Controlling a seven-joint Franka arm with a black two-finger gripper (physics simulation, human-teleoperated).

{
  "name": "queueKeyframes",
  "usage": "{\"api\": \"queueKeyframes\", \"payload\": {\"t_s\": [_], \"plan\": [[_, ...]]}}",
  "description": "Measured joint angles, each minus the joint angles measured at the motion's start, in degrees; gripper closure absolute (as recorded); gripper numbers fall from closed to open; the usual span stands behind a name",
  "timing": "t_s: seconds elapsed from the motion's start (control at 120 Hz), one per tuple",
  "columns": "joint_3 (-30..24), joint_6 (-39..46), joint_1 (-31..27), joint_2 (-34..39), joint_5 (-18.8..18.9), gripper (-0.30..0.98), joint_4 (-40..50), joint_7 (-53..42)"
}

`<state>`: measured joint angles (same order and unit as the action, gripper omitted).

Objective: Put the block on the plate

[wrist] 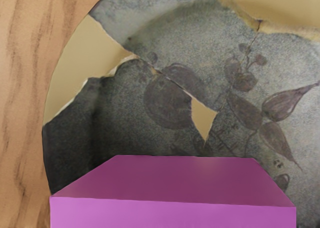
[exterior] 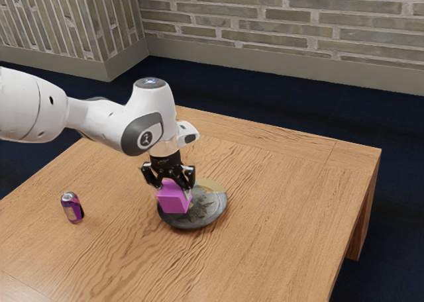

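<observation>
Gripper (exterior: 174, 185), 1 pc.: clamped on block. Block (exterior: 173, 201), magenta, 1 pc.: over plate (exterior: 212, 208), off-ctr.; contact unclear. Handling, rec.: ease twd. ctr., keep lvl., lower gently, open evenly once seated, lift straight.

Ext. view: mid-bright, soft indoor light, apparently from overhead; arm (exterior: 149, 106) brightest up top, greyer underneath. Wall (exterior: 265, 14) lit fairly evenly, counter (exterior: 278, 202) warm w/ mild sheen, floor (exterior: 265, 103) v. dark. Small highlight on can's (exterior: 72, 207) top. Wrist view: plate (wrist: 175, 43) dim, darkest at lower L, w/ soft shading inside rim; block (wrist: 170, 215) has one bright face, one noticeably darker.
</observation>
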<state>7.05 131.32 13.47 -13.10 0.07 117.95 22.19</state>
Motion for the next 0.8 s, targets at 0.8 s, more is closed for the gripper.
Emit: {"api": "queueKeyframes", "payload": {"t_s": [0.8], "plan": [[-8.9,-25.4,-4.1,12.0,-0.5,0.01,-18.7,-12.5]]}}
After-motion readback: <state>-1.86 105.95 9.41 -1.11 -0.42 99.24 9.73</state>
